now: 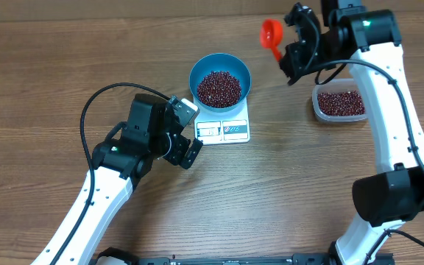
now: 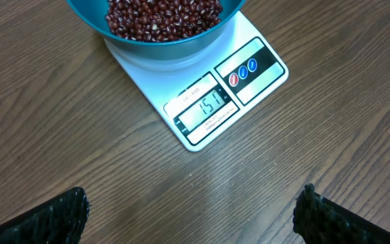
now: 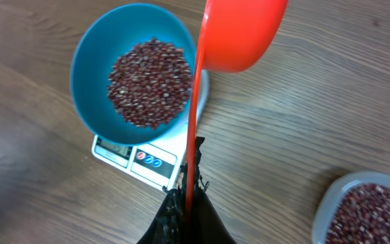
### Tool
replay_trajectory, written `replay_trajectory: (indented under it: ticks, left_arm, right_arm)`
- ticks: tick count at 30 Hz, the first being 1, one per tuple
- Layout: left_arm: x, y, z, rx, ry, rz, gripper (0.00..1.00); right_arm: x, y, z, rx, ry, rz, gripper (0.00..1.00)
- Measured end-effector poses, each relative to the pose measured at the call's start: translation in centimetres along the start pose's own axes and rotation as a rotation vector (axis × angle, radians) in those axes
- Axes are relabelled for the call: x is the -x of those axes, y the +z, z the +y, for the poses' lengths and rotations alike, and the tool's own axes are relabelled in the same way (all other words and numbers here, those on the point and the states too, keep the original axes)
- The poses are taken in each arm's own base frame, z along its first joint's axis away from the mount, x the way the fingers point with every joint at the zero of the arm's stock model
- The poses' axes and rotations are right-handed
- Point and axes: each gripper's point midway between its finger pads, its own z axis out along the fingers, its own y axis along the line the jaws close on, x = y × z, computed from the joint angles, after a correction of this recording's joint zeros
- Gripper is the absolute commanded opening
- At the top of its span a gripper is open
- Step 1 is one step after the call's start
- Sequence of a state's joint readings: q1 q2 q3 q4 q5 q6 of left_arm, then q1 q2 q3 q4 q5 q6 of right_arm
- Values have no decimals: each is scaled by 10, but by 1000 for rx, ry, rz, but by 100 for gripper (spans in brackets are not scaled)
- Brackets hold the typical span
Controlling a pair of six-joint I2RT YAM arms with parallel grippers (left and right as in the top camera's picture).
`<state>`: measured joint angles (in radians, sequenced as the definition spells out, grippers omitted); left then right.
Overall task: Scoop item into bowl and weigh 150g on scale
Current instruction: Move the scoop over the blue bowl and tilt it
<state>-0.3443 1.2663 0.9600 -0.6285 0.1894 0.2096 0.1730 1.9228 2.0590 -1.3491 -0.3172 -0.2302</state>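
Two sets checked. Noting left fingers [image 2: 53, 220] released wide, gripping nothing, poised just left of scale [image 1: 223, 130] on surface [image 1: 50, 59]. Noting blue bowl [image 3: 90, 68] sitting on scale, carrying beans [image 1: 218, 87]. Noting right fingers [image 3: 181, 220] clenched on red scoop [image 1: 271, 32] handle, right of bowl, near tub [image 1: 316, 105] holding more beans.

Bright blue bowl [image 1: 196, 73], shiny dark red-brown beans [image 1: 218, 87], white scale [image 1: 234, 131] with black-edged panels and small red and blue dots [image 2: 243, 72], orange-red scoop [image 1: 271, 32], see-through tub [image 1: 338, 119], brown table [image 1: 50, 59] with darker wood stripes, white and black robot arms [image 1: 391, 103]
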Motion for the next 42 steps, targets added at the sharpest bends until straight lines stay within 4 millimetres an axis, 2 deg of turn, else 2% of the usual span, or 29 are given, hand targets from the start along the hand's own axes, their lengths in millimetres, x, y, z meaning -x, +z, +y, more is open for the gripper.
replay_trajectory:
  ticks: [8,18,23,29,36,42]
  left_arm:
    - [0,0,0,0,0,0,100]
    - [0,0,0,0,0,0,100]
    - [0,0,0,0,0,0,99]
    - [0,0,0,0,0,0,100]
    - [0,0,0,0,0,0,99]
    - [0,0,0,0,0,0,100]
  right_arm:
    - [-1,16,44,42,-98,33,4]
    - [-15,57,65,43,-151,135,4]
    - [-24,75,65,9,-168,185,4]
    - [-27,83,57,-20,-166,208,4]
    - [-37,110,48,-29,-154,269,4]
    - [-39,116,45,-38,-152,284,4]
